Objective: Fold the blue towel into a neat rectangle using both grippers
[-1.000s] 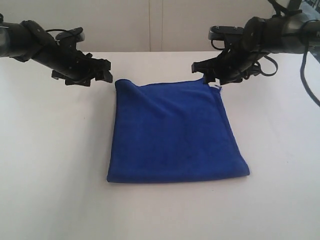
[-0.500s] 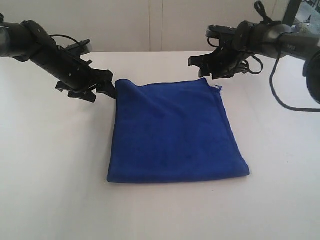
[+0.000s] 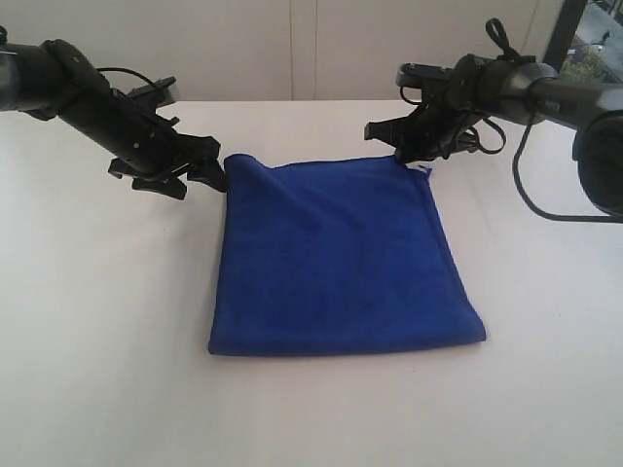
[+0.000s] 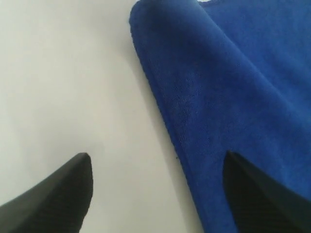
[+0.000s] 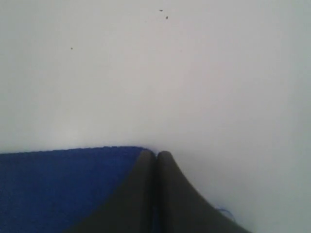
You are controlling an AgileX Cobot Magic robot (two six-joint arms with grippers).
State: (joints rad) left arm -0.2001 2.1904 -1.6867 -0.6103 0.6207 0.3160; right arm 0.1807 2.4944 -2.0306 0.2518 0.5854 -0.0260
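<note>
The blue towel (image 3: pixel 341 263) lies flat on the white table (image 3: pixel 97 350) as a folded, roughly square layer, with a small tag at its far right corner. My left gripper (image 3: pixel 200 175) is open at the towel's far left corner. In the left wrist view the left gripper (image 4: pixel 156 160) straddles the edge of the towel (image 4: pixel 233 87), one finger over cloth and the other over bare table. My right gripper (image 3: pixel 404 154) sits at the far right corner. In the right wrist view the right gripper (image 5: pixel 156 153) has its fingers pressed together on the corner of the towel (image 5: pixel 58 189).
A pale wall (image 3: pixel 292 49) stands behind the table's far edge. Black cables (image 3: pixel 531 185) hang from the right arm over the table's right side. White tabletop surrounds the towel on all sides.
The right gripper has come down slightly onto the towel's far right corner and shut there. The left gripper dropped to the far left corner earlier and has since stayed open and still.
</note>
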